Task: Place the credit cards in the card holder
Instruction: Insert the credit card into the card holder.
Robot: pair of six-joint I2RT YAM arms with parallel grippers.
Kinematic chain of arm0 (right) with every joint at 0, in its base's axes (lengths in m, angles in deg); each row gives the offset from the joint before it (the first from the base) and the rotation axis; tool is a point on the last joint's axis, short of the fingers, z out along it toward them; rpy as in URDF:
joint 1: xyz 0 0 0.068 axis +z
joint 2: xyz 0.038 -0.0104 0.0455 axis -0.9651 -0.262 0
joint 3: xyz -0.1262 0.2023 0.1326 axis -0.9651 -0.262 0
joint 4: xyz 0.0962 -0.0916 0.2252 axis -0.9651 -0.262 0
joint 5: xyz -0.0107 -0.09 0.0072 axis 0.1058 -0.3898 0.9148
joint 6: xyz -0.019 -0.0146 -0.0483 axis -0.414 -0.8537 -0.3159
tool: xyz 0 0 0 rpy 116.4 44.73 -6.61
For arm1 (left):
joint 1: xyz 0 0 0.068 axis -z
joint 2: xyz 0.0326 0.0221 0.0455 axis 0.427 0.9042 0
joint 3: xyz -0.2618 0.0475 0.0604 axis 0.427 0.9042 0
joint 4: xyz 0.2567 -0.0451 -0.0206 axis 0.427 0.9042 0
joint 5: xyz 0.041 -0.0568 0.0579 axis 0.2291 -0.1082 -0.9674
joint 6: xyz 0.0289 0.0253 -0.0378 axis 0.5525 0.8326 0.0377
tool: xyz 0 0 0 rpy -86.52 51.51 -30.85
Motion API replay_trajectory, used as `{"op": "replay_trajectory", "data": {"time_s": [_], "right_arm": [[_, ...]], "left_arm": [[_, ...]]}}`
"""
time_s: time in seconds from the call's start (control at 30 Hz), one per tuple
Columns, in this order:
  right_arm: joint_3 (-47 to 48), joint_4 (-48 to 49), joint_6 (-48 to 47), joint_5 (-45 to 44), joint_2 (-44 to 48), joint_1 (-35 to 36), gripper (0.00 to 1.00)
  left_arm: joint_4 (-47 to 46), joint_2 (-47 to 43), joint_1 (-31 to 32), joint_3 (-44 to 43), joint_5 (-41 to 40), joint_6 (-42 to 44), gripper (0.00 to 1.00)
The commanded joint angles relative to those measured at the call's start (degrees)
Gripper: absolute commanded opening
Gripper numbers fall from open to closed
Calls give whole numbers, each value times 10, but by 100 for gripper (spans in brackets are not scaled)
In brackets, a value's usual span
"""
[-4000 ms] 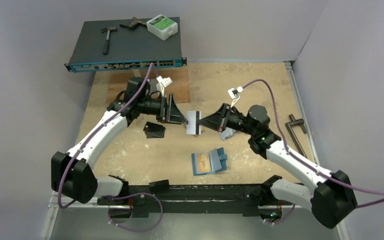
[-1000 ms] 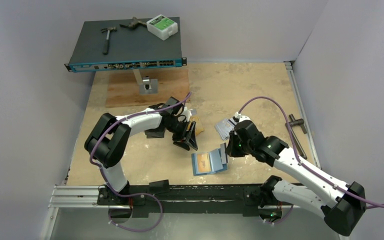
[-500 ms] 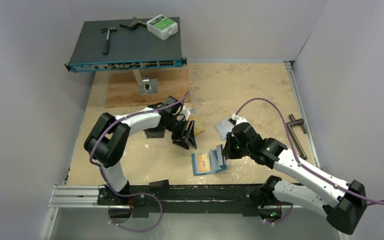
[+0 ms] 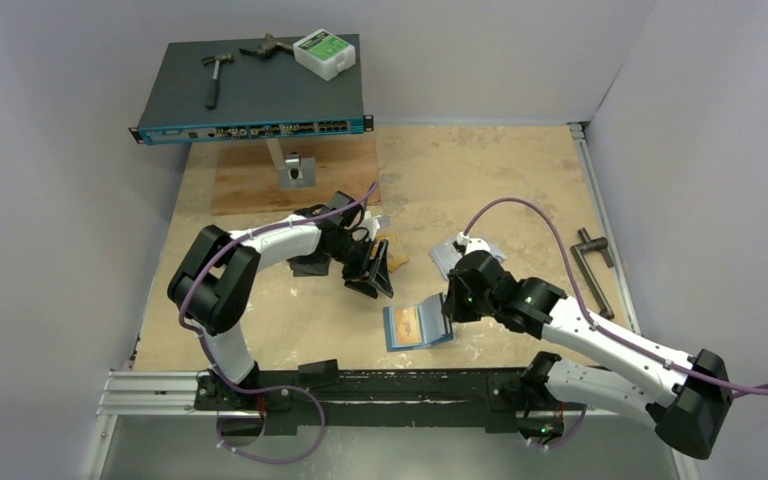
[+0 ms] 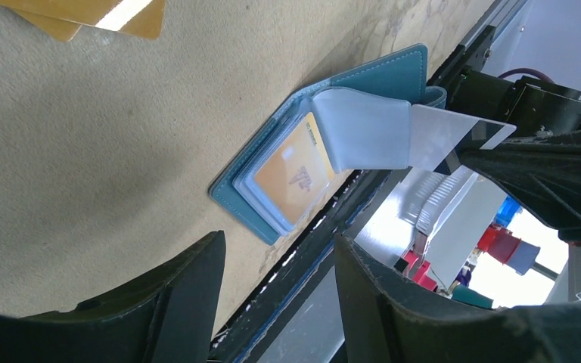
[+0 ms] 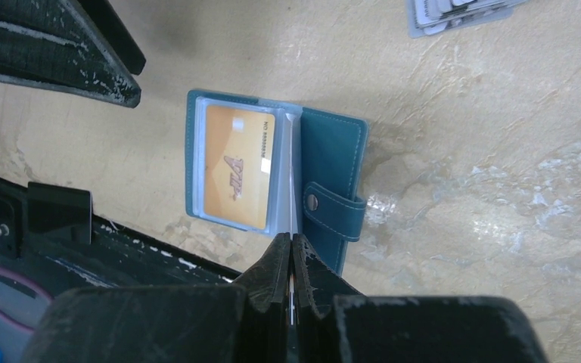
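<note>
Top external view: the card holder (image 4: 392, 335) lies open on the tabletop (image 4: 500, 180) between the two arms, near the front edge, with an orange-gold card (image 4: 407, 322) showing behind one of its clear pockets. The right gripper (image 4: 447, 305) hangs at the holder's right side, its fingers pressed together on a silver-grey card (image 5: 454, 128) held on edge. In the left wrist view that card's free end meets a raised clear pocket leaf (image 5: 363, 128); how far in it goes cannot be told. The right wrist view shows the card only as a thin pale line between the pinched fingertips, directly over the holder's fold beside the strap with the white snap stud (image 6: 312, 201). The left gripper (image 4: 380, 283) hovers just behind and left of the holder, jaws apart with nothing between them. Loose orange-gold cards (image 4: 394, 250) lie just beyond it, and a small stack of silver-grey cards (image 4: 443, 258) lies behind the right gripper. A black folded object (image 4: 310, 262) rests under the left arm.
</note>
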Motion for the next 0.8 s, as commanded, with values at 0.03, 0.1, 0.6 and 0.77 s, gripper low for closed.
{"op": "replay_trajectory", "data": {"time_s": [0.03,0.1,0.6,0.77], "right_arm": [[5,53,22,-7,-22,36,0],[-2,72,31,-6,-30,51,0],[-22,102,54,-24,-53,67,0],[-31,89,74,-32,-45,67,0]], "left_arm": [[-1,-20,-4,-14,15,8,54],[0,-21,-5,-13,14,9,54],[-8,-24,-5,0,9,6,54],[-14,-29,4,19,-10,0,53]]}}
